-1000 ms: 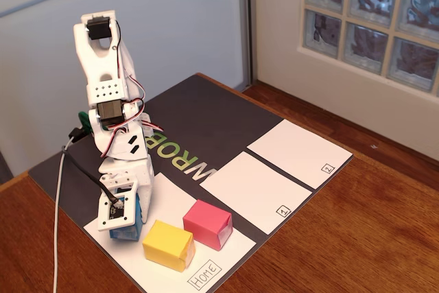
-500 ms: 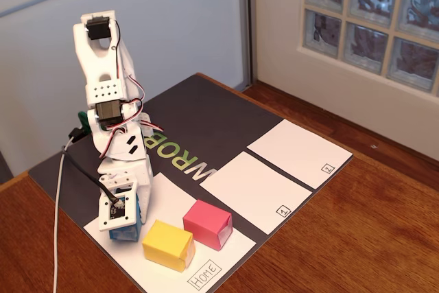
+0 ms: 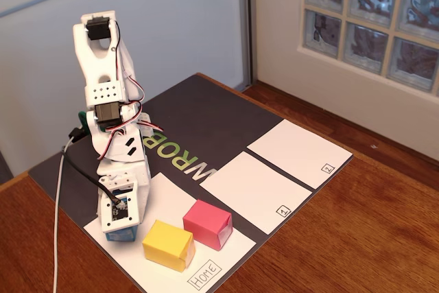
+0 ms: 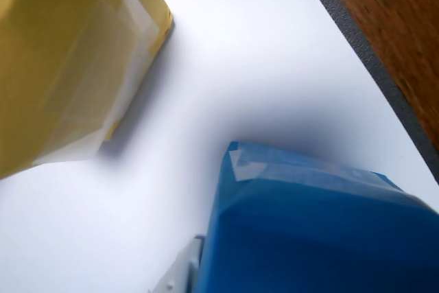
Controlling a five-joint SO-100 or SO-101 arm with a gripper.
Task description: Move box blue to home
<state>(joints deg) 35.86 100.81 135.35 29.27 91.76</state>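
In the fixed view, the arm is bending down over the near left corner of home (image 3: 175, 200), the large white sheet with the "Home" label (image 3: 205, 275). The tool (image 3: 122, 228) is sitting low over the box blue (image 3: 121, 235), of which only a small blue edge is peeking out beneath the white housing. The box seems to be resting on the sheet, close to its left edge. A yellow block (image 3: 168, 244) and a pink block (image 3: 208, 224) are also lying on home, and 2 smaller sheets marked "1" (image 3: 255, 190) and "2" (image 3: 300, 152) are lying further right on the dark mat (image 3: 206, 118) covering the desk (image 3: 357, 238).

In the wrist view, the box blue (image 4: 315, 231) is filling the lower right, over white paper, with the yellow block (image 4: 65, 66) near but apart. A sliver of 1 finger (image 4: 180, 276) is showing beside the box; whether the jaws are pinching it or spread, I cannot tell.

The risk, as I judge it: lifting away carelessly could be dragging the box off the nearby edge or nudging it into the yellow block.
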